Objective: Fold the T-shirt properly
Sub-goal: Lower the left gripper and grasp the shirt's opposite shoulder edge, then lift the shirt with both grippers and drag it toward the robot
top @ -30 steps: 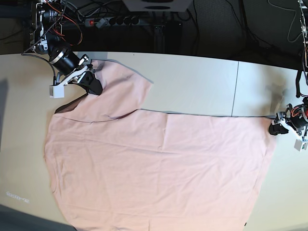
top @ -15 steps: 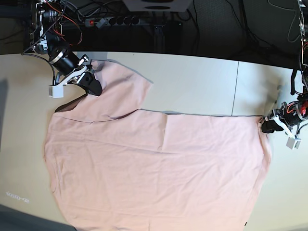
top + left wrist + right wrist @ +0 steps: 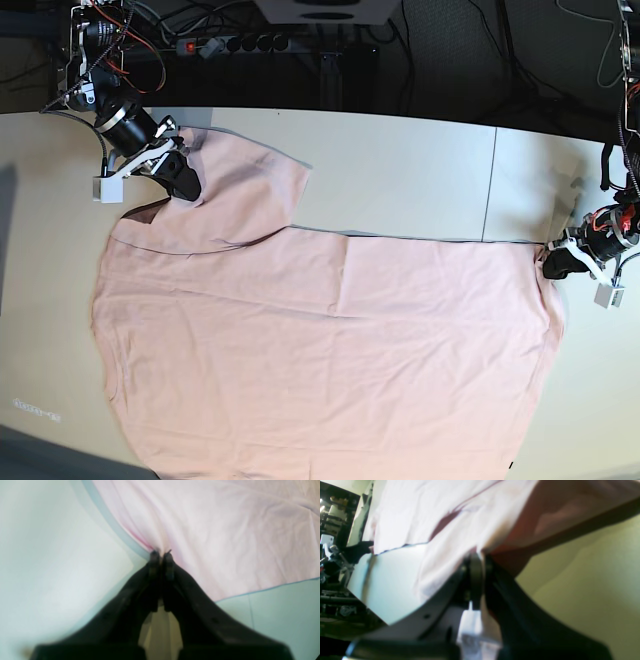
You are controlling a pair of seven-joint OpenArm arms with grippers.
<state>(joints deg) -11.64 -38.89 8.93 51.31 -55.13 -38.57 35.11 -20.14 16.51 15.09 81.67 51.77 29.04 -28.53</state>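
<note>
Large pale pink cotton T-shirt (image 3: 330,350) lying spread, plain side up, across the white table (image 3: 400,170). The left gripper (image 3: 161,553), its 2 black jaws pressed together, pinches the shirt's edge at the far corner. The right gripper (image 3: 476,555), likewise clamped, holds a raised sleeve fold.

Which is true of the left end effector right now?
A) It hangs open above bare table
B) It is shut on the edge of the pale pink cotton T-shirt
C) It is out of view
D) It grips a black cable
B: in the left wrist view the left end effector has its jaws pressed together on the edge of the pale pink cotton T-shirt.
</note>
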